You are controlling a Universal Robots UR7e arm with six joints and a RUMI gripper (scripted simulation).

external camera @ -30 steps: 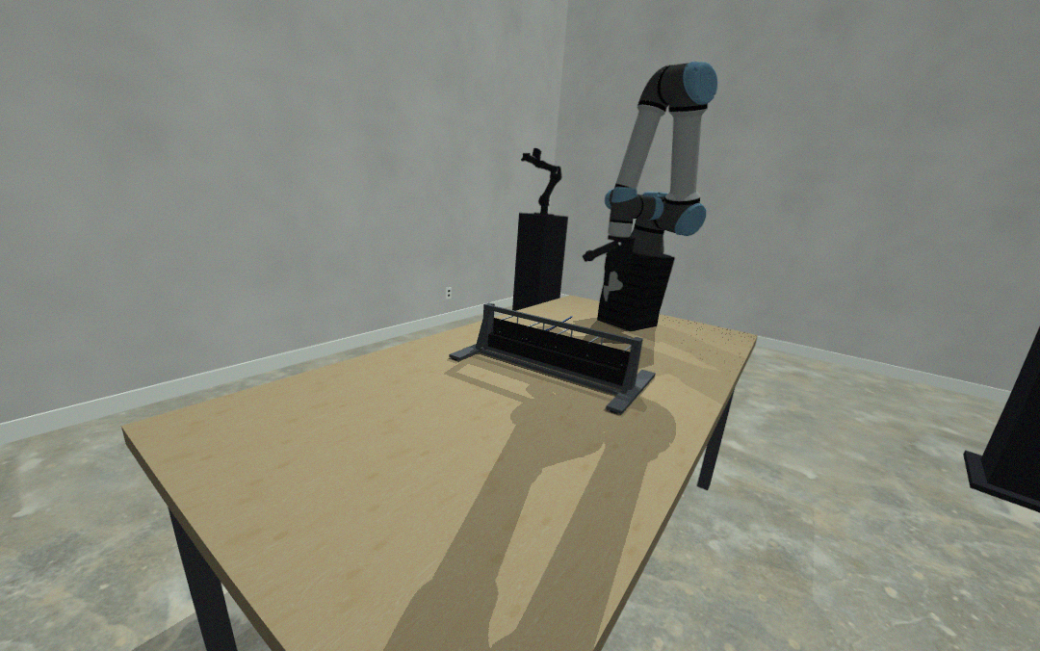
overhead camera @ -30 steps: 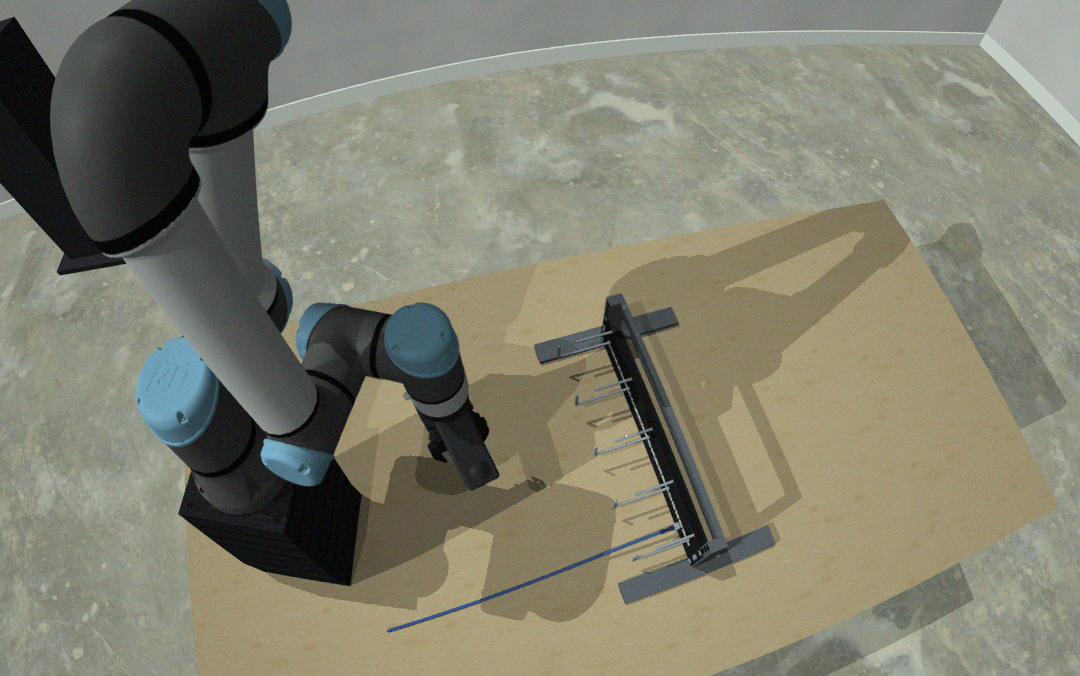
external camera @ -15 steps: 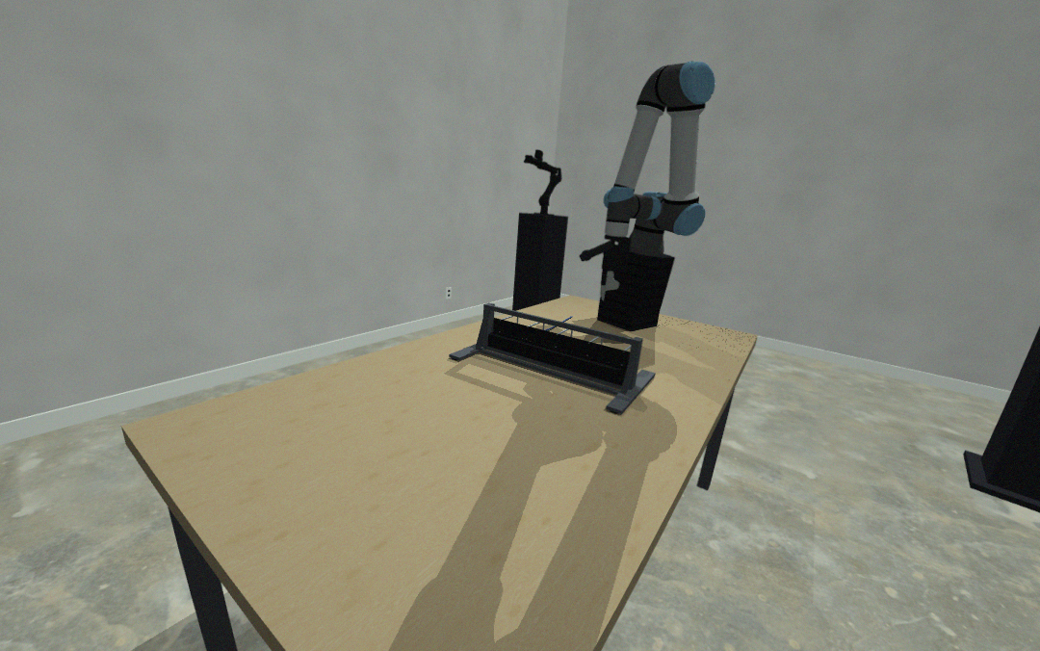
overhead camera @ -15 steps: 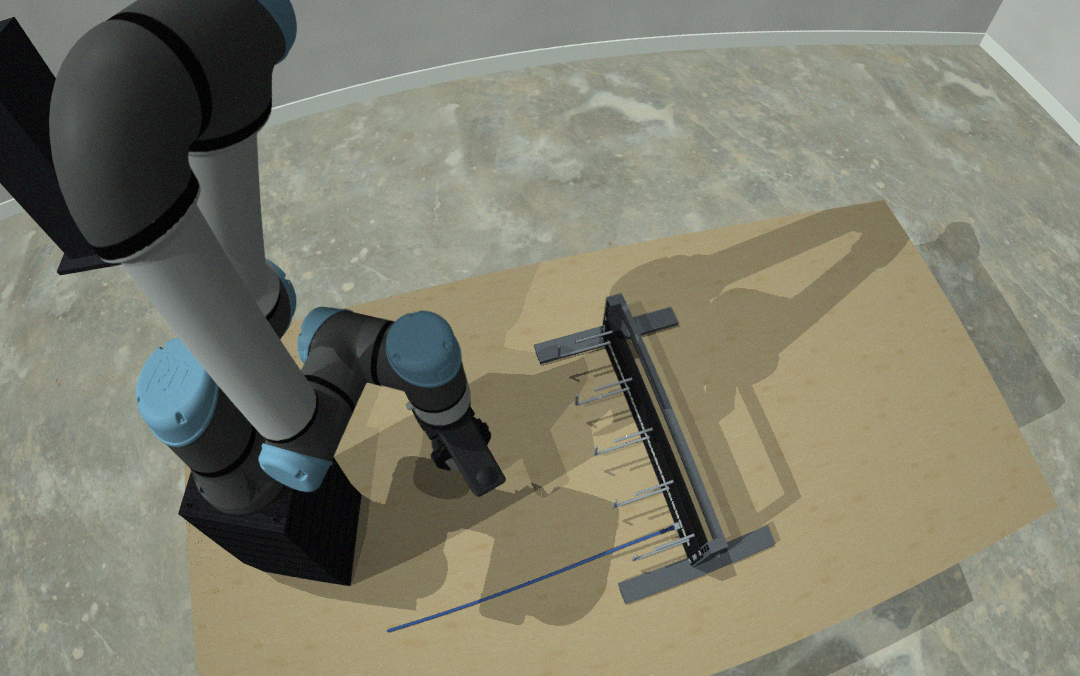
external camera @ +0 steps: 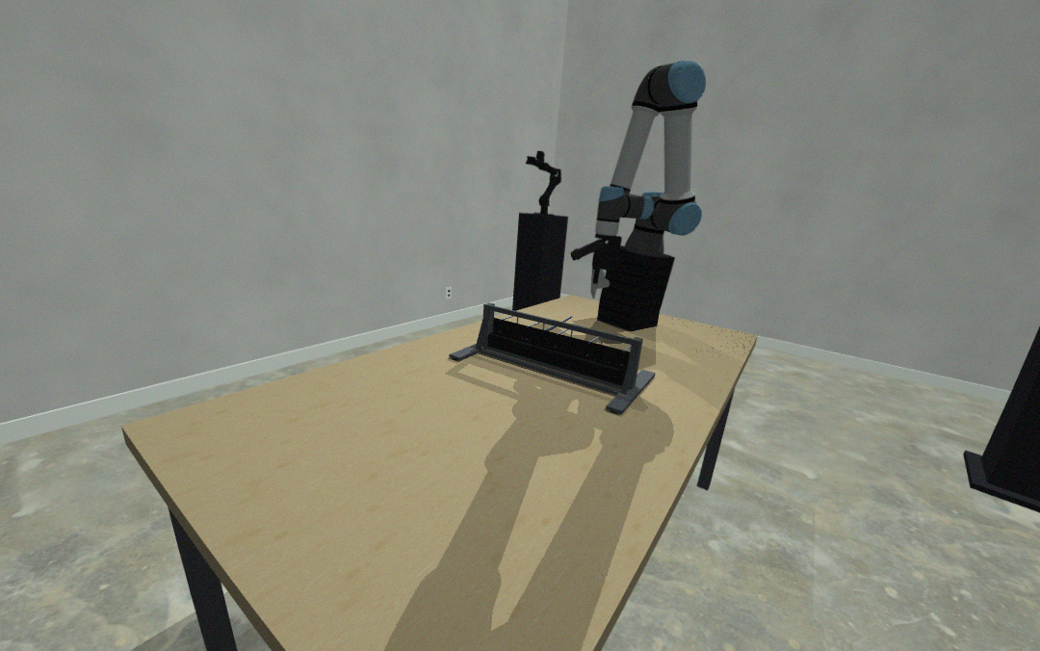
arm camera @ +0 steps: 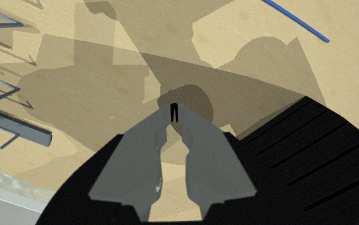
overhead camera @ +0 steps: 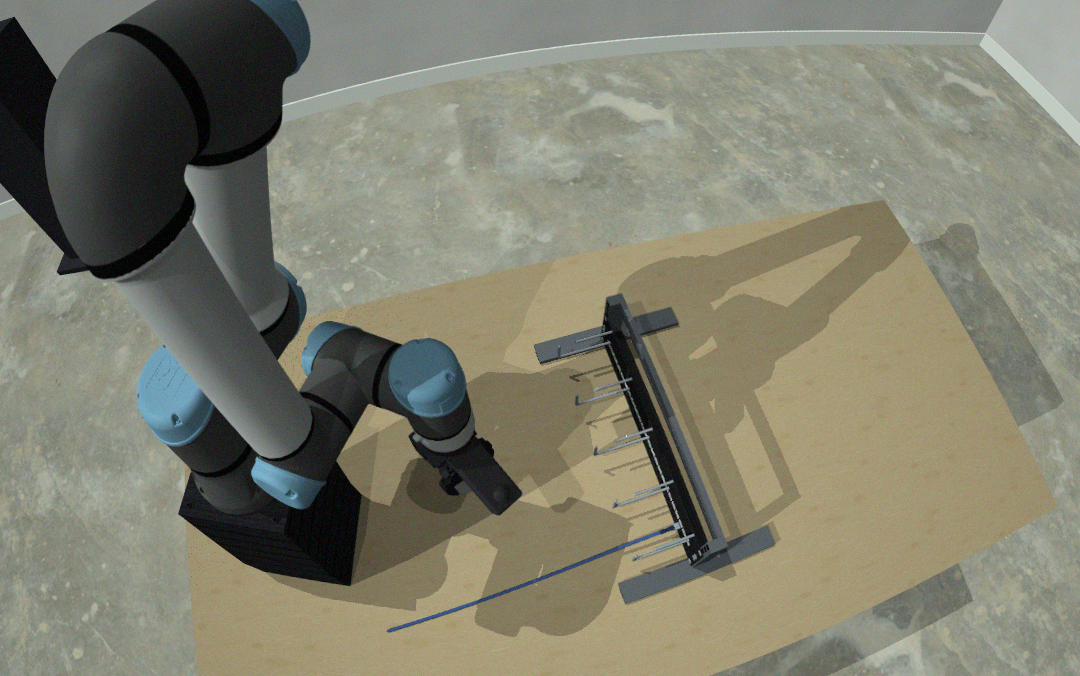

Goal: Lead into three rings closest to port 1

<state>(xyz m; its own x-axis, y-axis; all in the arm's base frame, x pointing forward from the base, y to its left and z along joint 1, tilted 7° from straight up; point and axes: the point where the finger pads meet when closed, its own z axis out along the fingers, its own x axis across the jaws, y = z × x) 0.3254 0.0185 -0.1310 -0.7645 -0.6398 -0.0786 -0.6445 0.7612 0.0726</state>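
Observation:
My gripper (external camera: 593, 295) (arm camera: 174, 104) is shut and empty, high above the table beside the robot base. The blue lead (overhead camera: 479, 597) (external camera: 563, 322) (arm camera: 296, 20) is plugged into the rack (overhead camera: 661, 584) (external camera: 559, 359) near its right end, as one faces the ports. It runs nearly straight out from the ports, between the two rightmost rings, and its free end is well away from the gripper. The three rings closest to port 1, the first (overhead camera: 558, 351), second (overhead camera: 577, 400) and third (overhead camera: 595, 451), hold no lead. The rack stands level.
Two more rings, one (overhead camera: 615, 503) and another (overhead camera: 635, 557), stick out toward the robot on the lead's side of the rack. The black robot base (overhead camera: 318, 534) (external camera: 635, 291) stands behind the gripper. The rack's left foot (overhead camera: 557, 348) (arm camera: 36, 134) extends toward the robot.

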